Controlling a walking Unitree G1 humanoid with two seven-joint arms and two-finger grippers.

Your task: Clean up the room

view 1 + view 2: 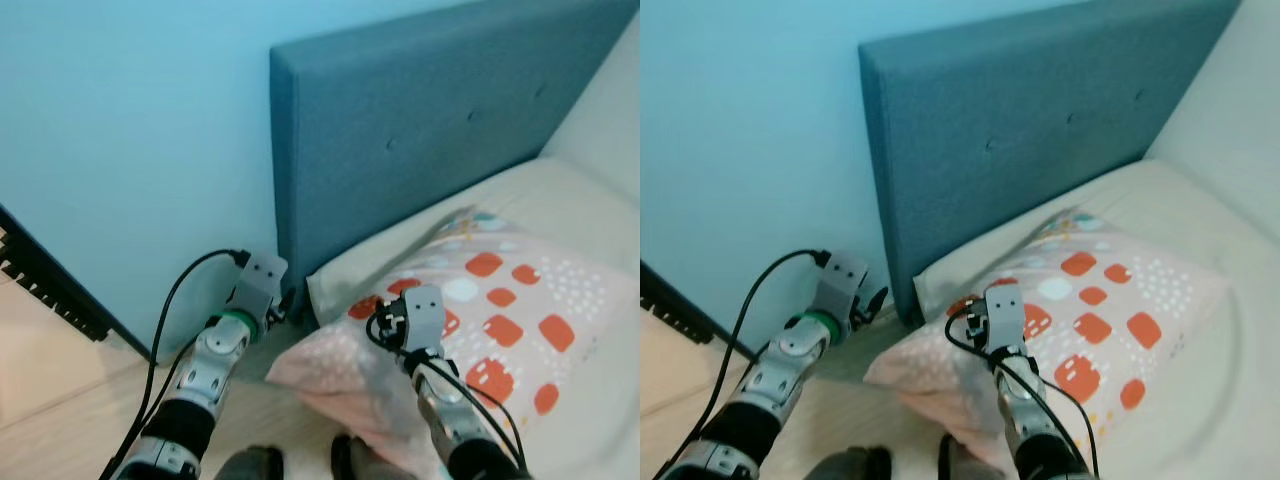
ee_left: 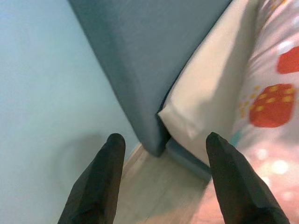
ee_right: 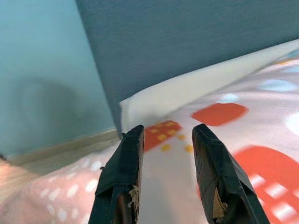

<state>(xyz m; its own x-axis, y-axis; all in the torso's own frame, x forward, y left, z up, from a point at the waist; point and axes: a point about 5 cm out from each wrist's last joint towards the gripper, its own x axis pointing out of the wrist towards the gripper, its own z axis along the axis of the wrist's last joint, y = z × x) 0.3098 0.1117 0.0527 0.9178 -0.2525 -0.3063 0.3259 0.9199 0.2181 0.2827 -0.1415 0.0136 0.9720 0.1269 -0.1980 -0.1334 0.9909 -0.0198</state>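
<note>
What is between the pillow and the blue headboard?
A strip of cream mattress lies between the pillow and the headboard. The left eye view shows it best; the right wrist view shows it too.

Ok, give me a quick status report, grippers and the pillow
Left gripper open, beside the bed corner near the headboard. Right gripper open, over the pillow, holding nothing. Pillow overhangs the mattress edge. Nothing in the way.

Pale blue wall [image 1: 130, 130] ahead of me, light wood floor [image 1: 50, 400] below. A bed's padded blue-grey headboard [image 1: 420, 120] stands against it, cream mattress [image 1: 560, 190] tucked up beside, soft even light.
</note>
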